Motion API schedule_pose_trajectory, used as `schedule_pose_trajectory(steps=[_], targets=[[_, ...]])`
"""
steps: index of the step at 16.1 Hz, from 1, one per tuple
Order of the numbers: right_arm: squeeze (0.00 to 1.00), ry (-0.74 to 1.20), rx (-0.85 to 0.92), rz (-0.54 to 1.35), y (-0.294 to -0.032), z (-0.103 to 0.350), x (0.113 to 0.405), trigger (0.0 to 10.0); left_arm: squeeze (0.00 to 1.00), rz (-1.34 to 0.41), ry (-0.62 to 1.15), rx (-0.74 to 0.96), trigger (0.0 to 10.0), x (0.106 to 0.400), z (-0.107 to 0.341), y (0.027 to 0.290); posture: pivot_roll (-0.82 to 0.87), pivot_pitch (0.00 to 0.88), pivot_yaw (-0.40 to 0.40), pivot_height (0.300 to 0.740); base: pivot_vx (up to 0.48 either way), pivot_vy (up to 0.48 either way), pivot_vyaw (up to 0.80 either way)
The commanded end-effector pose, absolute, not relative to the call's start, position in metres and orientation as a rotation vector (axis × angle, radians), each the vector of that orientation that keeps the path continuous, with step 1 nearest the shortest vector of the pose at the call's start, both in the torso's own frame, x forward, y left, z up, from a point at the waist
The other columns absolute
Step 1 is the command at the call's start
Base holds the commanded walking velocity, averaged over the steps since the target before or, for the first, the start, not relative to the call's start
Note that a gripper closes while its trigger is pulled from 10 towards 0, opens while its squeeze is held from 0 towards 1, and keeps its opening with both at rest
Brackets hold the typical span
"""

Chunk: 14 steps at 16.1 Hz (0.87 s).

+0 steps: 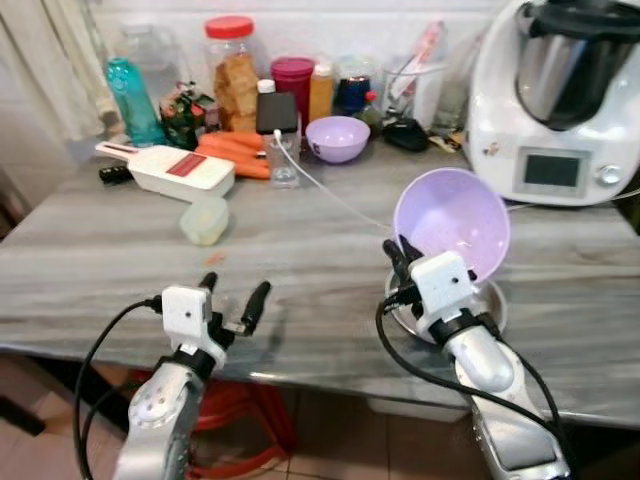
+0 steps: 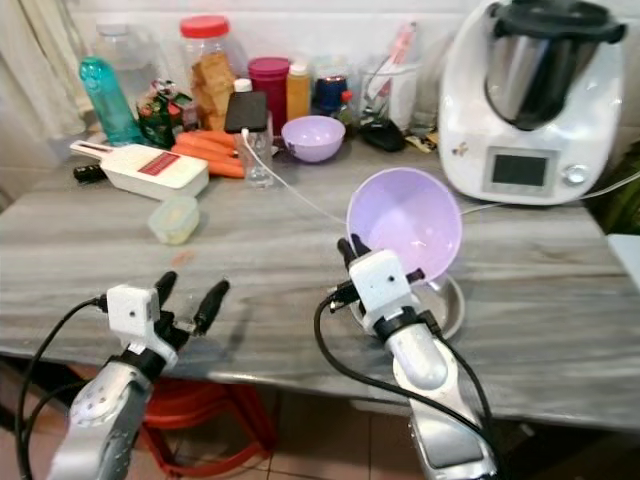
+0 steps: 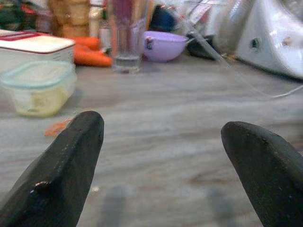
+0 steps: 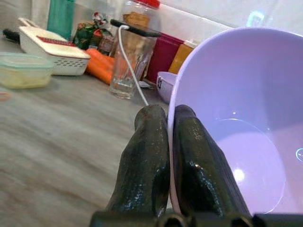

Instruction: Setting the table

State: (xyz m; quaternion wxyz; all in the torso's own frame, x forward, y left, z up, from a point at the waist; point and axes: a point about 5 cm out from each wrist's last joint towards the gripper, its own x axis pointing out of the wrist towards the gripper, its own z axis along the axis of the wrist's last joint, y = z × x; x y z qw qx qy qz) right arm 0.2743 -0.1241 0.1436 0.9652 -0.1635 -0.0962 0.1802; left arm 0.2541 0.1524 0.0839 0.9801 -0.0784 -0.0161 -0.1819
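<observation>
While our right gripper (image 1: 402, 252) pinches the near rim of the large purple bowl (image 1: 452, 222), one black finger inside the wall and one outside, we hold that bowl tilted on edge, its hollow facing us, just above a shallow metal dish (image 1: 492, 303) that lies on the grey table (image 1: 300, 260) directly under the wrist. Our left gripper (image 1: 232, 297) hovers over the table's near edge with its two fingers (image 3: 61, 179) spread wide and nothing between them. Ahead of it sits a small lidded container (image 1: 204, 220), and farther on a white slicer (image 1: 180, 171), carrots (image 1: 232, 152) and a glass (image 1: 284, 160). Beyond the held bowl, a smaller purple bowl (image 1: 337, 138) rests near the jars, with a white kitchen machine (image 1: 560, 100) off to the right
</observation>
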Motion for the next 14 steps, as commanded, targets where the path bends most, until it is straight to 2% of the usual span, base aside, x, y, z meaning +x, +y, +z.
schedule_pose_trajectory(steps=[1, 6, 11, 14], targets=[[0.0, -0.177, -0.332, 0.4, -0.12, 0.141, 0.277, 10.0, 0.0, -0.475, -0.023, -0.176, 10.0, 0.247, 0.086, 0.144, -0.08, 0.0, 0.032, 0.74, 0.0, 0.0, 0.0], [0.0, -0.141, -0.315, 0.594, -0.093, 0.142, 0.296, 10.0, 0.0, -0.653, 0.014, -0.163, 10.0, 0.228, 0.086, 0.146, -0.06, 0.0, 0.028, 0.74, 0.0, 0.0, 0.0], [0.0, 0.014, -0.283, 0.755, -0.068, 0.118, 0.299, 10.0, 0.0, -0.671, 0.023, -0.156, 10.0, 0.227, 0.088, 0.147, -0.04, 0.0, 0.021, 0.74, 0.0, 0.0, 0.0], [0.0, 0.036, -0.284, 0.774, -0.068, 0.112, 0.295, 10.0, 0.0, -0.685, 0.026, -0.16, 10.0, 0.226, 0.088, 0.146, -0.05, 0.0, 0.022, 0.74, 0.0, 0.0, 0.0]])
